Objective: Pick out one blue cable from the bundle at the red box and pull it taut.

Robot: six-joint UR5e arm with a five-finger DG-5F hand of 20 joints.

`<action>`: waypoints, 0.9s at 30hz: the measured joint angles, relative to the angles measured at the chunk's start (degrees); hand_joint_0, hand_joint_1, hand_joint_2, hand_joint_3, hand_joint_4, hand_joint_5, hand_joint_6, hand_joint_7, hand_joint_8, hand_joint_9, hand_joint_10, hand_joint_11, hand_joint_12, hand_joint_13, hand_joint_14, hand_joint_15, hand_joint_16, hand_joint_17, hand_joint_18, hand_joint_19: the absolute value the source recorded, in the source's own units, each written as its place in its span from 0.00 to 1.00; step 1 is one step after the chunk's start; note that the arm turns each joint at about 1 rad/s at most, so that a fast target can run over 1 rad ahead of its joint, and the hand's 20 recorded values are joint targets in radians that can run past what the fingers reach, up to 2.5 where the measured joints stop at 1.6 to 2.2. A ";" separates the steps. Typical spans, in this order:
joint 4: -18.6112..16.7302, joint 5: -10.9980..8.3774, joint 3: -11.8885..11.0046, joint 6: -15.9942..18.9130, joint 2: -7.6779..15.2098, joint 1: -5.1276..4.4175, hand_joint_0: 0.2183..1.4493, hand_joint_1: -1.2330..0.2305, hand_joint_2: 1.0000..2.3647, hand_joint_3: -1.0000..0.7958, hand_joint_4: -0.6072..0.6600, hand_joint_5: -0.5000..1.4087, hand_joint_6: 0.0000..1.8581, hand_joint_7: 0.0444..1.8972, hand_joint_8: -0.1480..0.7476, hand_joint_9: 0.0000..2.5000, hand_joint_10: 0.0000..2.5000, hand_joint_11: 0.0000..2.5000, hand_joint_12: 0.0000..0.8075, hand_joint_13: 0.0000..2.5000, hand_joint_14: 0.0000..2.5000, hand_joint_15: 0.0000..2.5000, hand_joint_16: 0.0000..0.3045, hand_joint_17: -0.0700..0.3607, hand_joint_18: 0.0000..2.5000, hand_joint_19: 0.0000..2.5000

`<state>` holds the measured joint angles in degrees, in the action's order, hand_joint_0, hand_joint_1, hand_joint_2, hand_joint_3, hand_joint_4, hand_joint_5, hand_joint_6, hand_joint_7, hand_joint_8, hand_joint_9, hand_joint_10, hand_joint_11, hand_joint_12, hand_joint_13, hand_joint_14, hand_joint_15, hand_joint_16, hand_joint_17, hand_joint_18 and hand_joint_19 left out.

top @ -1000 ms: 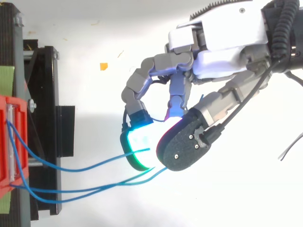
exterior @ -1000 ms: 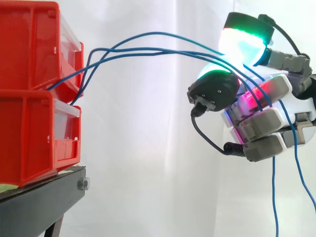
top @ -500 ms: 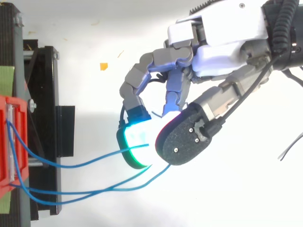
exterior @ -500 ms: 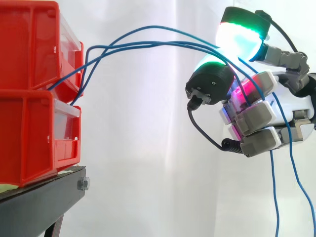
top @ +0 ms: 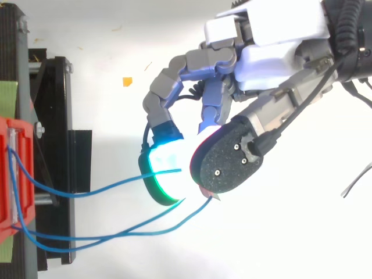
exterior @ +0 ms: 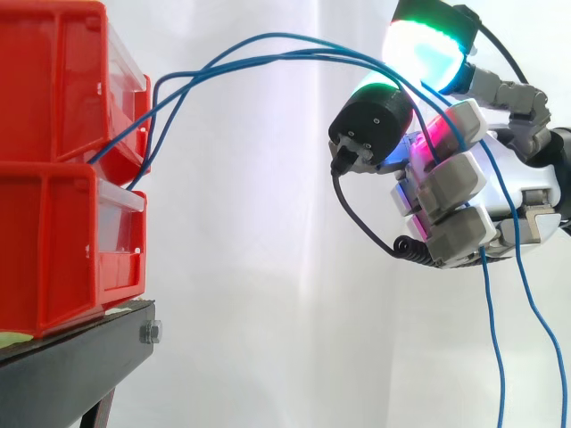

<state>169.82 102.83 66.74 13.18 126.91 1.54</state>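
Three thin blue cables (top: 110,188) leave the stacked red bins (exterior: 58,169) on the left and arch across the gap to my hand (exterior: 526,178). The hand (top: 273,55) hangs right of the bins, level with the upper one, its fingers curled. The cables run between the green-glowing fingertip (exterior: 424,49) and the black-backed thumb pad (exterior: 370,125), then drape over the hand and hang down at the right. From above, one cable ends between those two pads while two pass just under them. All of the cables arch upward between the bins and the hand.
The bins stand on a black stand (exterior: 80,357), whose black frame (top: 58,145) reaches toward the hand. A white curtain hangs behind. A small orange scrap (top: 127,81) lies on the white floor.
The hand has risen and shifted a little toward the bins, so the cables now arch higher. Its fingers have stayed curled.
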 measured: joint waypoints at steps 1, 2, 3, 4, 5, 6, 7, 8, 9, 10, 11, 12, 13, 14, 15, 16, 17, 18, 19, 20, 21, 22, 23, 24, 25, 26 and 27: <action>-0.07 0.00 0.02 0.04 0.00 0.00 0.35 0.21 0.12 0.56 0.20 0.23 0.50 0.55 0.46 0.48 0.01 0.17 0.40 0.49 0.01 0.20 0.16 0.41 0.44 0.23; -0.13 0.00 0.03 0.06 0.00 0.01 0.35 0.21 0.13 0.55 0.20 0.24 0.50 0.55 0.46 0.48 0.01 0.17 0.40 0.49 0.01 0.21 0.16 0.42 0.44 0.23; -0.20 -0.02 0.03 0.06 0.00 0.02 0.35 0.22 0.13 0.56 0.20 0.24 0.50 0.55 0.46 0.48 0.01 0.17 0.39 0.49 0.01 0.20 0.16 0.41 0.44 0.23; -0.32 -0.04 0.04 0.06 0.01 0.01 0.34 0.22 0.15 0.55 0.20 0.24 0.50 0.55 0.46 0.49 0.01 0.17 0.40 0.49 0.01 0.20 0.16 0.42 0.44 0.23; -0.45 -0.05 0.04 0.06 0.01 0.01 0.34 0.22 0.15 0.55 0.20 0.24 0.50 0.55 0.46 0.49 0.01 0.17 0.40 0.49 0.01 0.20 0.16 0.42 0.44 0.23; -0.62 -0.06 0.05 0.04 0.01 0.00 0.34 0.22 0.16 0.55 0.20 0.24 0.50 0.55 0.46 0.49 0.01 0.17 0.40 0.49 0.01 0.21 0.16 0.42 0.44 0.23; -0.78 -0.06 0.08 0.01 0.01 -0.01 0.34 0.22 0.17 0.55 0.20 0.24 0.50 0.55 0.47 0.49 0.01 0.18 0.40 0.49 0.01 0.20 0.16 0.42 0.44 0.23; -1.01 -0.07 0.10 -0.03 0.01 -0.01 0.34 0.22 0.18 0.55 0.20 0.24 0.50 0.55 0.46 0.49 0.01 0.18 0.40 0.49 0.01 0.21 0.16 0.42 0.44 0.23; -1.19 -0.07 0.12 -0.06 0.00 -0.01 0.33 0.22 0.20 0.54 0.19 0.24 0.50 0.56 0.46 0.50 0.01 0.18 0.40 0.49 0.01 0.21 0.16 0.42 0.44 0.23; -1.36 -0.08 0.16 -0.10 0.00 -0.01 0.33 0.22 0.21 0.54 0.20 0.24 0.50 0.56 0.46 0.50 0.01 0.18 0.40 0.50 0.01 0.21 0.16 0.42 0.44 0.23; -1.65 -0.08 0.31 -0.15 0.00 -0.01 0.33 0.22 0.22 0.54 0.20 0.24 0.50 0.56 0.46 0.50 0.01 0.18 0.40 0.50 0.01 0.21 0.16 0.42 0.44 0.23; -1.93 -0.08 0.47 -0.18 0.01 -0.01 0.33 0.22 0.22 0.54 0.20 0.24 0.50 0.56 0.46 0.51 0.01 0.18 0.40 0.50 0.01 0.21 0.16 0.42 0.44 0.23; -2.26 -0.08 0.65 -0.21 0.01 -0.03 0.33 0.22 0.23 0.54 0.20 0.24 0.50 0.56 0.46 0.51 0.01 0.19 0.40 0.50 0.01 0.21 0.16 0.42 0.44 0.23; -2.78 -0.08 0.92 -0.23 0.01 -0.07 0.33 0.22 0.24 0.54 0.20 0.24 0.50 0.56 0.46 0.51 0.01 0.19 0.40 0.50 0.01 0.21 0.16 0.42 0.45 0.23; -3.26 -0.08 1.15 -0.24 0.00 -0.09 0.33 0.22 0.24 0.54 0.20 0.24 0.50 0.56 0.46 0.51 0.01 0.19 0.40 0.50 0.01 0.21 0.16 0.42 0.45 0.23; -3.80 -0.08 1.39 -0.24 0.00 -0.10 0.32 0.23 0.24 0.54 0.20 0.24 0.50 0.57 0.46 0.52 0.01 0.18 0.40 0.50 0.01 0.21 0.16 0.42 0.45 0.23; -4.41 -0.08 1.61 -0.25 0.00 -0.11 0.32 0.23 0.24 0.54 0.20 0.24 0.50 0.56 0.46 0.52 0.01 0.18 0.40 0.50 0.01 0.21 0.16 0.42 0.45 0.23; -5.29 -0.08 1.90 -0.25 0.00 -0.11 0.32 0.23 0.24 0.54 0.20 0.24 0.50 0.56 0.46 0.52 0.01 0.19 0.40 0.50 0.01 0.21 0.16 0.42 0.45 0.23; -6.17 -0.11 2.17 -0.25 0.01 -0.12 0.32 0.23 0.24 0.54 0.20 0.24 0.50 0.56 0.46 0.52 0.01 0.19 0.40 0.50 0.01 0.21 0.16 0.42 0.45 0.23; -6.85 -0.13 2.36 -0.24 0.00 -0.13 0.32 0.23 0.24 0.54 0.20 0.24 0.50 0.56 0.46 0.52 0.01 0.19 0.40 0.50 0.01 0.21 0.16 0.42 0.45 0.23; -7.50 -0.12 2.53 -0.24 0.00 -0.16 0.32 0.23 0.24 0.54 0.20 0.24 0.50 0.56 0.46 0.52 0.01 0.19 0.40 0.50 0.01 0.21 0.16 0.42 0.45 0.23; -8.11 -0.13 2.70 -0.23 0.00 -0.19 0.32 0.23 0.25 0.54 0.20 0.24 0.50 0.56 0.46 0.52 0.01 0.19 0.40 0.50 0.01 0.21 0.16 0.42 0.45 0.23; -8.84 -0.16 2.88 -0.23 0.00 -0.25 0.32 0.23 0.25 0.54 0.20 0.24 0.50 0.56 0.46 0.52 0.01 0.19 0.40 0.50 0.01 0.21 0.16 0.42 0.45 0.23; -9.28 -0.20 2.99 -0.23 0.00 -0.29 0.32 0.23 0.25 0.54 0.20 0.24 0.50 0.56 0.46 0.52 0.01 0.19 0.41 0.50 0.01 0.21 0.16 0.42 0.45 0.23; -9.62 -0.23 3.06 -0.23 0.00 -0.34 0.32 0.23 0.25 0.54 0.20 0.24 0.50 0.56 0.46 0.52 0.01 0.19 0.40 0.50 0.01 0.21 0.16 0.42 0.45 0.23; -9.94 -0.27 3.12 -0.24 0.00 -0.39 0.32 0.23 0.25 0.54 0.20 0.24 0.50 0.56 0.46 0.52 0.01 0.19 0.40 0.50 0.01 0.21 0.16 0.42 0.45 0.23; -10.09 -0.30 3.15 -0.24 0.00 -0.42 0.32 0.23 0.25 0.54 0.20 0.24 0.50 0.56 0.46 0.52 0.01 0.19 0.41 0.50 0.01 0.21 0.16 0.42 0.45 0.23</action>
<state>159.73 102.53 69.90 12.94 126.91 1.12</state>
